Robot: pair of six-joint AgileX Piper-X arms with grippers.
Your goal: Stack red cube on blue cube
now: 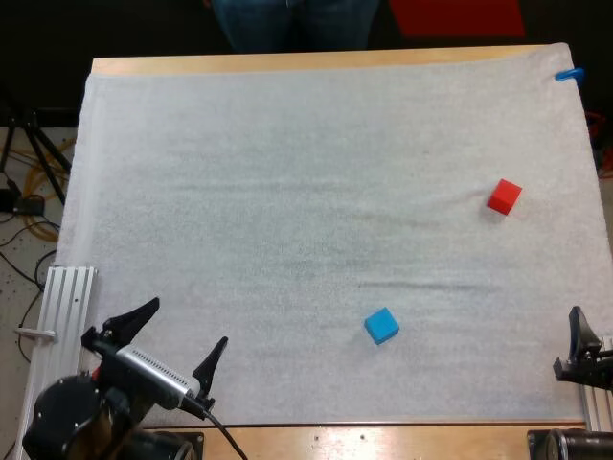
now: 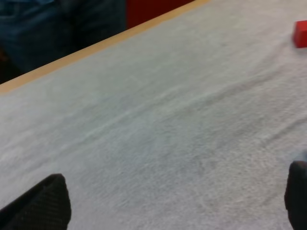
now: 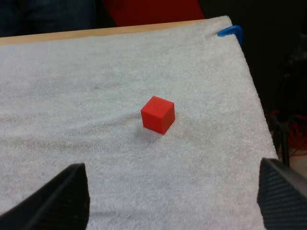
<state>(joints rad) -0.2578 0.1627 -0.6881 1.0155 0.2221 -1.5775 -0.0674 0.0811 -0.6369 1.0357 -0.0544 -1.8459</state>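
1. Left gripper [image 1: 174, 337] sits at the near-left corner of the mat [image 1: 287, 192], fingers wide, empty.
2. Right gripper [image 3: 172, 191] gapes wide too, red cube [image 1: 504, 196] ahead of it.
3. Blue cube [image 1: 381, 326] lies well apart, near the front edge.

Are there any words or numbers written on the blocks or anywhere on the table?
None can be read. The red cube and the blue cube have plain faces, and the white mat carries no letters, numbers or signs.

Wooden table [image 1: 431, 443], white, perhaps terry, mat [image 1: 287, 240]
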